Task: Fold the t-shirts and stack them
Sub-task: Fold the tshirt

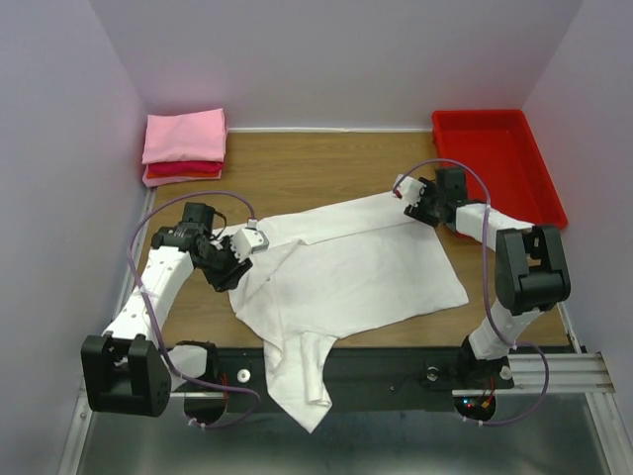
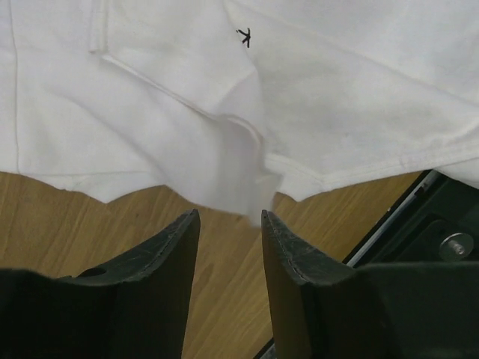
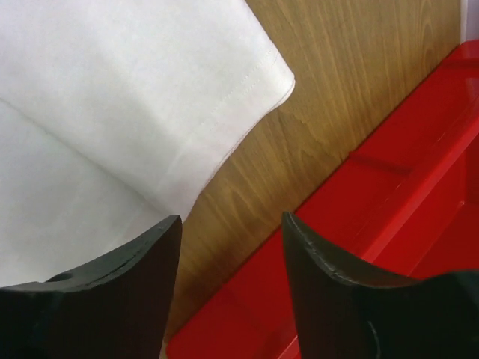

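Near edge: part of the white t-shirt (image 1: 356, 267) hangs off the counter (image 1: 297, 168) over the black base rail, between the two arm bases. The rest lies spread across the middle of the counter, rumpled, with one layer turned over on the left side. I count that as a first fold at most; the outline is uneven and far from a tidy rectangle.

Left fingers (image 1: 252, 240): at the shirt's left edge. In the left wrist view they stand apart, released, with nothing between them. A hem and a loose flap of cloth sit just beyond the tips, blurred there. A small dark mark shows on the cloth further out.

Right fingers (image 1: 406, 188): at the shirt's far right corner. In the right wrist view they are also released and empty. The hemmed corner lies flat on the wood just ahead, apart from the tips.

Far left corner: a pink t-shirt (image 1: 184, 137) lies folded on top of a red t-shirt (image 1: 184, 170) and another pink one. That stack looks done.

Far right: the red tray (image 1: 495, 148), with nothing in it that I can see.

Judgement: three of four shirts finished. The white one needs the overhang pulled in, further folds, then a move onto the pink stack.
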You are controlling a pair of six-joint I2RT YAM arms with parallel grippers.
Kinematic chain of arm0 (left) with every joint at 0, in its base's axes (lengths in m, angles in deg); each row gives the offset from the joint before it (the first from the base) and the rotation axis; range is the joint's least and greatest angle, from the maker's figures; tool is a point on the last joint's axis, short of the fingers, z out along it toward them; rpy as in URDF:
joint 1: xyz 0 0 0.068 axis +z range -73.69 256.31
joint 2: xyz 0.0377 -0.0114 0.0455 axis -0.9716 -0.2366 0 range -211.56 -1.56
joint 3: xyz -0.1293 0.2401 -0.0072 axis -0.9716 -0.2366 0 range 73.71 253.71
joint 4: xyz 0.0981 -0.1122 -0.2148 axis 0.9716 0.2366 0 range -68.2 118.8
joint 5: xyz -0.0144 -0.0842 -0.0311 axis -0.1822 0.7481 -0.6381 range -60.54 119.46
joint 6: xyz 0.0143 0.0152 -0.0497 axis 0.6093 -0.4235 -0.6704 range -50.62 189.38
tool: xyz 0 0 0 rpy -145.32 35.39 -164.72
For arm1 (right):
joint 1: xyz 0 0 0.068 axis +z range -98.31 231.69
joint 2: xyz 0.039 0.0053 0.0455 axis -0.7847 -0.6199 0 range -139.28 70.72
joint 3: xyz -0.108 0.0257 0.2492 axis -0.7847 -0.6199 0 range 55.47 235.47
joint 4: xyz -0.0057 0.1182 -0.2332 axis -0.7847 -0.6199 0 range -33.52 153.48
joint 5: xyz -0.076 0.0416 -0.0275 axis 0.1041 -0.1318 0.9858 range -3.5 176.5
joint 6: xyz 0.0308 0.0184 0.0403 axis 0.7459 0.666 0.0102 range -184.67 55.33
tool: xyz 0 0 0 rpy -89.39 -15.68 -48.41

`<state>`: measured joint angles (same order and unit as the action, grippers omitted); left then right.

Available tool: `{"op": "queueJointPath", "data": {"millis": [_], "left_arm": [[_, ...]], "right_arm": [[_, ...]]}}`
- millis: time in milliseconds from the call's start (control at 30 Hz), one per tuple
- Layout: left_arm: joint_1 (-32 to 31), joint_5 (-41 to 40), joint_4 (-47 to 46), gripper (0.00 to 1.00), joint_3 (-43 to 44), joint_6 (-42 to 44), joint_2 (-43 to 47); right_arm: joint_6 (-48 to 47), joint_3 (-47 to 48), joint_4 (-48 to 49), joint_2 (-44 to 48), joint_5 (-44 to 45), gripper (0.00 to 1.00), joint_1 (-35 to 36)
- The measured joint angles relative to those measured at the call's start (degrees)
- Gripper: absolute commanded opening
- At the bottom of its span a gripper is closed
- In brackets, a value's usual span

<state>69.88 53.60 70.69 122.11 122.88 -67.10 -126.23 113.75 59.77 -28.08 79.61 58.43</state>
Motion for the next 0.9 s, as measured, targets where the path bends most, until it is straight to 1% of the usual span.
{"op": "queueJointPath", "data": {"millis": [67,133,200,300,333,400,433,500,533,700,900], "left_arm": [[0.2,0.4,1.2,0.54,1.4,0.7,0.1],[0.6,0.9,1.3,0.56,3.4,0.8,0.2],[3.0,1.8,0.3,0.56,5.5,0.8,0.2],[7.6,2.2,-3.5,0.55,6.9,-2.1,-0.8],[8.6,2.2,-5.0,0.53,7.0,-3.5,-1.3],[10.8,1.6,-9.6,0.48,7.0,-7.2,-3.8],[11.6,1.1,-11.8,0.43,7.0,-9.6,-5.8],[12.3,0.3,-15.0,0.36,7.0,-12.9,-9.1],[12.5,-0.1,-16.2,0.32,7.1,-14.4,-10.8],[15.2,-1.6,-18.5,0.30,9.0,-19.7,-20.4],[20.2,-2.8,-18.7,0.31,11.0,-21.9,-28.7]], "right_arm": [[-0.2,0.0,-1.1,0.5,0.0,0.69,0.0],[-0.2,0.1,-2.9,1.7,-0.5,0.70,0.0],[0.3,0.5,-5.3,4.1,-1.8,0.69,0.0],[3.2,4.7,-8.2,5.6,-3.9,0.61,0.0],[4.5,6.3,-8.6,5.4,-4.4,0.55,0.0],[8.0,11.6,-9.4,3.7,-5.0,0.49,0.0],[10.4,15.2,-9.7,1.6,-5.1,0.45,0.0],[13.9,20.1,-9.6,-2.2,-5.0,0.40,0.0],[15.1,21.9,-9.6,-4.0,-5.0,0.39,0.1],[20.0,24.1,-11.4,-10.7,-3.8,0.38,0.9],[22.5,24.3,-13.6,-16.3,-2.1,0.38,3.1]]}}
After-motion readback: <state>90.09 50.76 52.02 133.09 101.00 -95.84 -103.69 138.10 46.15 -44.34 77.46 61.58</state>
